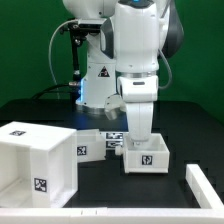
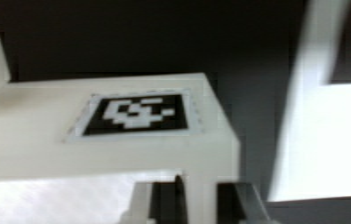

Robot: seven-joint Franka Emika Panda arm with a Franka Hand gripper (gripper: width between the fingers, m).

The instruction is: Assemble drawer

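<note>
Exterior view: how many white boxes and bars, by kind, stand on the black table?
Large cube casing: 1
Small tray-boxes: 2 (the drawer, a second tray-box)
Long flat bar: 1
Total: 4

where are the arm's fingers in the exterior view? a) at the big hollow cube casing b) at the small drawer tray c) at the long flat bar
b: the fingers sit right at the drawer, while the casing stands apart at the exterior view's left.

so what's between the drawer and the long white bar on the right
Nothing. In the exterior view, only bare black table separates the drawer from the white bar.
</note>
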